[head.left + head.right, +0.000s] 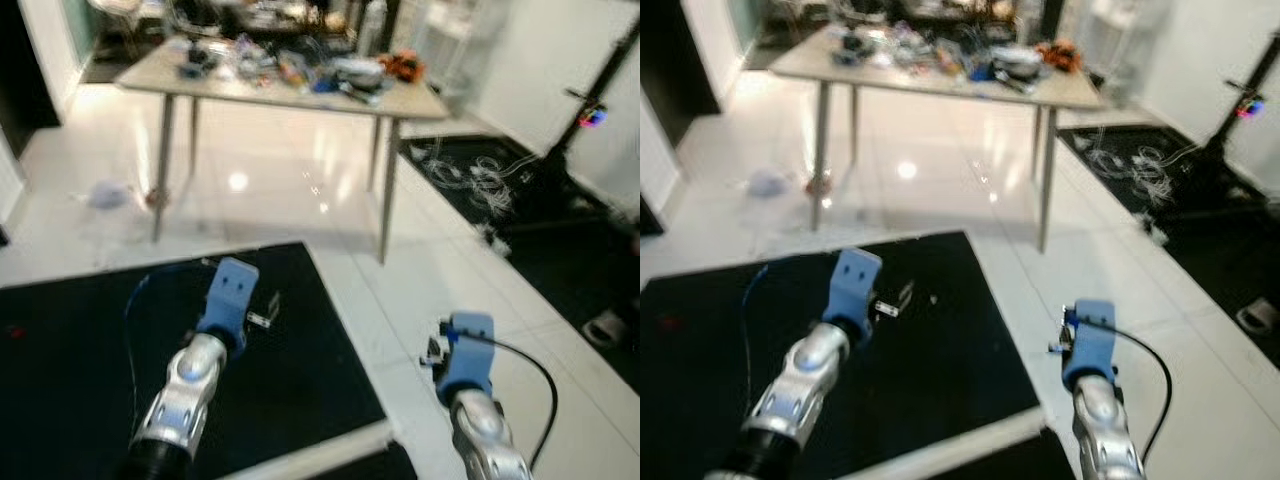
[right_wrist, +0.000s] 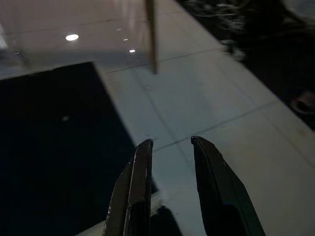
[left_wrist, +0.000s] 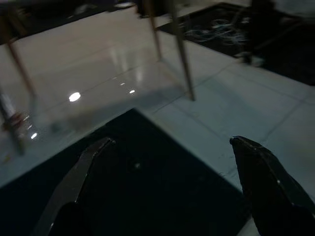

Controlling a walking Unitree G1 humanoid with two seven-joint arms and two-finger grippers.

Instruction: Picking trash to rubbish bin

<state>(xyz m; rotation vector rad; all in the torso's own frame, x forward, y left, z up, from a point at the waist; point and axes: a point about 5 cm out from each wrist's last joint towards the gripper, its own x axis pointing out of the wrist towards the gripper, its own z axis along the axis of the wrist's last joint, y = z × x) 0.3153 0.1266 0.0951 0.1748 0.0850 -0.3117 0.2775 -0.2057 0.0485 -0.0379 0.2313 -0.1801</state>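
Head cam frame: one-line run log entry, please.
phase: approach, nothing held | left gripper: open over black mat | right gripper: nearly closed, empty, above white floor | crumpled trash: beside table leg

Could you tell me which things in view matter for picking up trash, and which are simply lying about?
For the job:
- crumpled bluish trash on the white floor by the table leg
- left gripper, fingers wide open
- right gripper, fingers slightly apart

Lying about:
- cluttered table
- black mat
- tangled white cables
- slipper
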